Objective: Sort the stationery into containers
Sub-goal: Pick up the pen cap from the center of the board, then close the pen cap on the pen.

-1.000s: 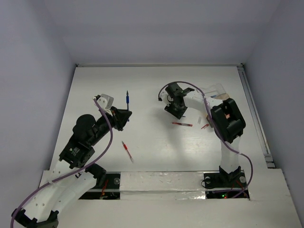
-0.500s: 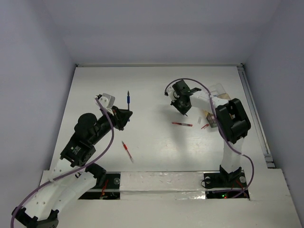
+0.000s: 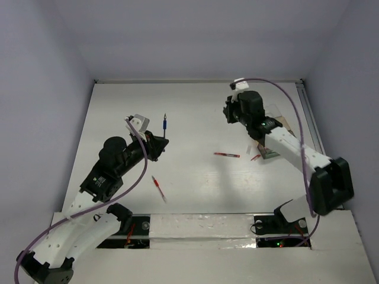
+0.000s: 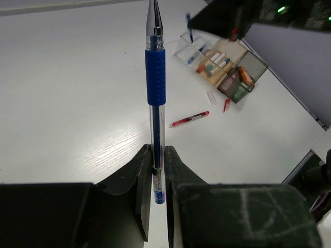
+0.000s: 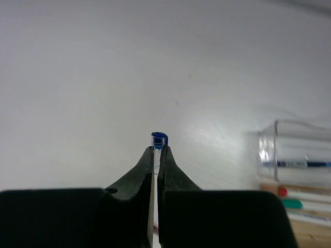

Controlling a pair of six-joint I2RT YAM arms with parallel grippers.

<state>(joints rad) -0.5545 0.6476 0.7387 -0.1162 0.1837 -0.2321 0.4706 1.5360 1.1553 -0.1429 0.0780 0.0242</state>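
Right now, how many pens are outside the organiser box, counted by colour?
Blue pens: 1, in the left end effector.
Red pens: 2, lying on the table.
Total: 3.

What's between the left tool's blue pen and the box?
The right arm reaches across the box; the right tool, beside the box, is shut on a blue pen cap. A red pen lies flat along the way, probably low enough to clear.

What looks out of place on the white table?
Two thin red pens lie loose outside the clear plastic organiser box: one near it, one far from it. A small red piece lies beside the box too.
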